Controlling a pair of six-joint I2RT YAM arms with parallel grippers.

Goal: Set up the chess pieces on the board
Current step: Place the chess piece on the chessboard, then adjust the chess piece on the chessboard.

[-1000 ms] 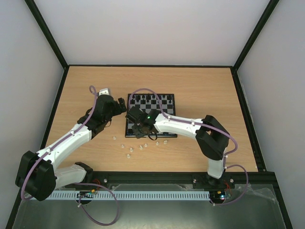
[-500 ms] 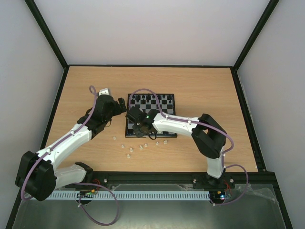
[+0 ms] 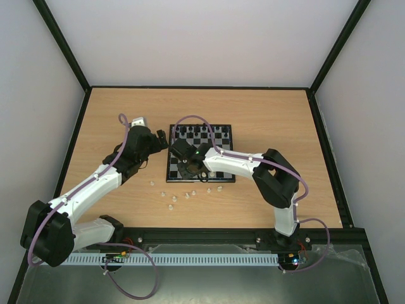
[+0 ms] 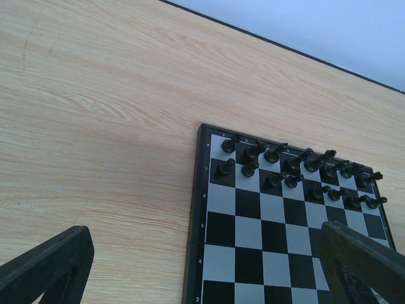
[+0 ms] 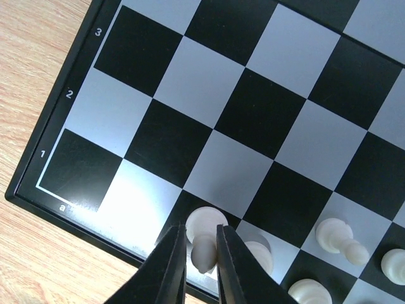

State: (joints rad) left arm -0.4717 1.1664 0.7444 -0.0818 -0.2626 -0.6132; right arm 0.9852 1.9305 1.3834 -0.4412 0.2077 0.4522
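Standing upright on the board's (image 5: 47, 136) nearest row, about the third square in from its near-left corner, the white piece (image 5: 205, 218) has its base on the square and its head up between the two fingers of the right pincer (image 5: 201, 233). Its long axis therefore runs straight up into the pincer, at a slant to the fingers. Those fingers lie close on either side of the head. I cannot tell whether they are pressing it or have just slackened.

A clean parting looks to depend on allowing for that slant. The fingers would need to spread sideways and then rise along the piece's own axis, because any drag toward the neighbouring white pieces (image 5: 335, 237) further right on the same row could tip one over.

The left pincer (image 4: 202, 272) is spread wide and holds nothing. It hangs over the left edge of the board with the black chessmen (image 4: 297, 171) ahead of it on the two far rows.

The loose white pieces (image 3: 171, 197) lie scattered on the surface (image 3: 272, 114), between the board's near edge and the surface's near edge. From above, the right pincer sits just on the board side of them. The left one is well apart, up by the board's far-left corner. The right arm seems the nearer for fetching the next.
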